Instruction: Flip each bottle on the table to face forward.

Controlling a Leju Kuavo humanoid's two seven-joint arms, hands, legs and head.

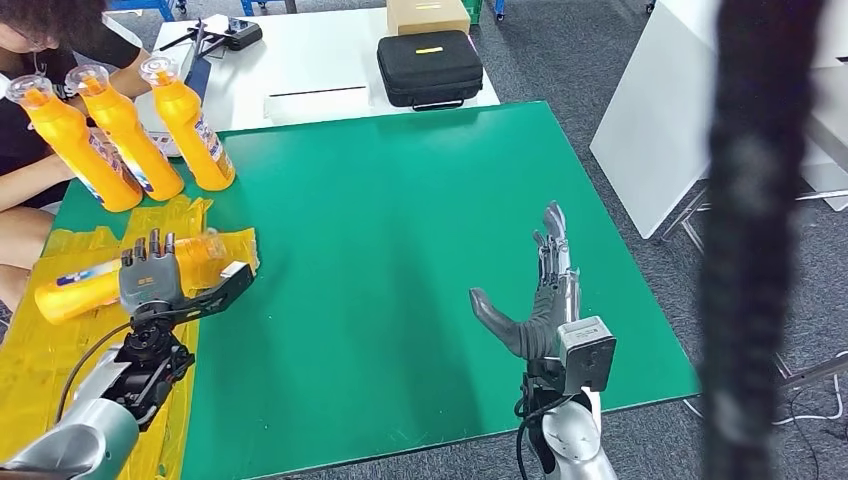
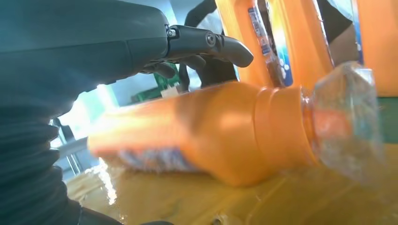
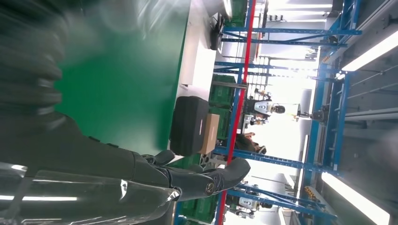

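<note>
Three orange bottles [image 1: 75,140] [image 1: 125,130] [image 1: 192,122] with clear caps stand upright at the far left of the green table [image 1: 400,250]. Another orange bottle [image 1: 75,288] [image 2: 225,136] lies on its side on a yellow-taped patch [image 1: 40,370], its clear cap toward the table's middle. My left hand [image 1: 160,275] [image 2: 94,51] hovers right over this lying bottle with fingers and thumb spread, and I see no grip on it. Above the table's near right part my right hand [image 1: 545,300] [image 3: 141,173] is open and holds nothing.
A person [image 1: 20,150] sits at the far left behind the standing bottles. Beyond the green table a white table [image 1: 300,60] carries a black case [image 1: 430,68] and a cardboard box [image 1: 428,15]. A dark blurred strip [image 1: 760,240] crosses the right side.
</note>
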